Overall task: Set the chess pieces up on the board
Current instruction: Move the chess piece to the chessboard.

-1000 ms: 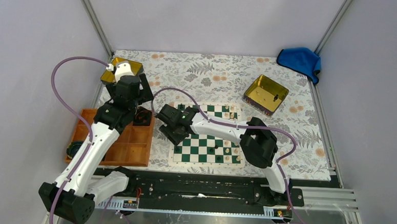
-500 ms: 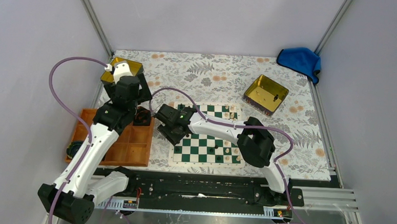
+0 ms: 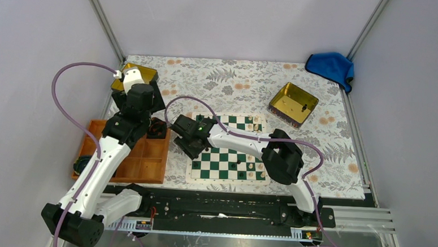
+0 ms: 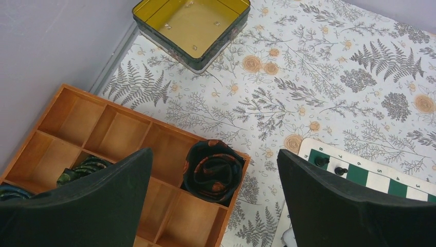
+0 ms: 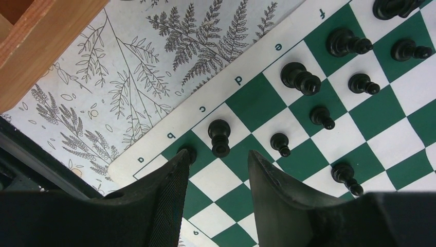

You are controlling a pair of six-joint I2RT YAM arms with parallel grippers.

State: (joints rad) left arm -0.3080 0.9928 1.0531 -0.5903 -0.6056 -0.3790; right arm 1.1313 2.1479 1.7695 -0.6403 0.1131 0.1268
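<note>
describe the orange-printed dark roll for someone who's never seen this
Start at the orange compartmented wooden tray on the table's left side. In its corner compartment nearest the green and white checked board sits a rolled dark cloth. Its orange print sets it apart from the green-striped roll.

chess pieces (image 5: 301, 78) on board (image 5: 257, 103), tray (image 3: 141, 159) left
</note>
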